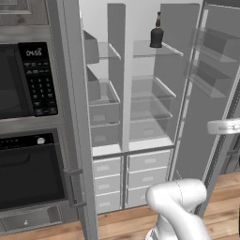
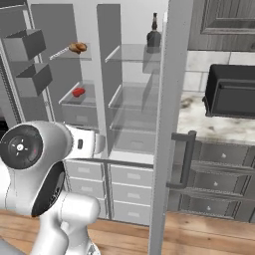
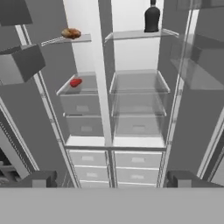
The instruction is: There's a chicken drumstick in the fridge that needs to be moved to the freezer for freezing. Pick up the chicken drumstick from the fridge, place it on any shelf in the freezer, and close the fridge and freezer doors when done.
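The chicken drumstick (image 3: 71,33) lies on the freezer's (image 3: 83,100) top glass shelf, upper left of the hand view. The gripper (image 3: 112,179) jaws stand wide apart and empty, facing both open doors; a dark bottle (image 3: 152,17) stands on the fridge's (image 3: 138,87) top shelf.

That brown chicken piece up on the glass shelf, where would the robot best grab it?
Probably across the middle of the chicken drumstick, coming in level from the open front. It lies lengthwise on the top glass shelf of the narrow compartment, near the front edge. The pincer is open, well back from it.
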You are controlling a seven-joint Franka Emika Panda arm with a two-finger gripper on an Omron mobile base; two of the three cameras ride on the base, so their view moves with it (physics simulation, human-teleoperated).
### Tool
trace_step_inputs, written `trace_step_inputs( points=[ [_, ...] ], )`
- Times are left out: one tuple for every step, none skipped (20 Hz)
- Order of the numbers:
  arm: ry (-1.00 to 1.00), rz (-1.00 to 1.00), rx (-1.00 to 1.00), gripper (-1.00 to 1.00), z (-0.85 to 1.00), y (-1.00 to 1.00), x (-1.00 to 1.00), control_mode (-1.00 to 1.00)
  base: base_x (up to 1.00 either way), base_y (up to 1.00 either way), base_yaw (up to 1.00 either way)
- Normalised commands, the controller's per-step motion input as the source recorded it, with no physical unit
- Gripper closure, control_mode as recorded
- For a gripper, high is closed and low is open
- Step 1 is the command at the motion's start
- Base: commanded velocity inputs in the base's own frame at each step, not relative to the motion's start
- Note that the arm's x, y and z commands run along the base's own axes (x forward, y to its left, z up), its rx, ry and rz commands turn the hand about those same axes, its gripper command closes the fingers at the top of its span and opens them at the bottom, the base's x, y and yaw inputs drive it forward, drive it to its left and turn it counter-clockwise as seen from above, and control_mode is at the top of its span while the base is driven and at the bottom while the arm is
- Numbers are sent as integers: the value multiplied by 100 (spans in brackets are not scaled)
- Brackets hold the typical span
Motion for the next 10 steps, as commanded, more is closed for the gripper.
trace_step_inputs(
  points=[
    [-21, 2, 3, -100, -24, -66, -22, -100, 0, 0, 0],
    [-20, 2, 1, -100, -31, -63, -19, -100, 0, 0, 0],
    [-20, 1, 0, -100, -32, -65, -11, -100, 0, 0, 0],
    [-15, 1, 0, -100, -36, -62, 0, -100, 0, 0, 0],
    [-13, 1, 1, -100, -35, -66, 0, -100, 0, 0, 0],
    [-12, 2, 1, -100, -31, -65, 0, -100, 0, 0, 0],
    [-13, 2, 2, -100, -25, -66, 0, -100, 0, 0, 0],
    [-14, 3, 2, -100, -25, -66, 0, -100, 0, 0, 0],
    [-10, 2, 1, -100, -35, -64, 0, -100, 0, 0, 0],
    [-10, 2, 1, -100, -35, -71, 0, -100, 0, 0, 0]
  ],
)
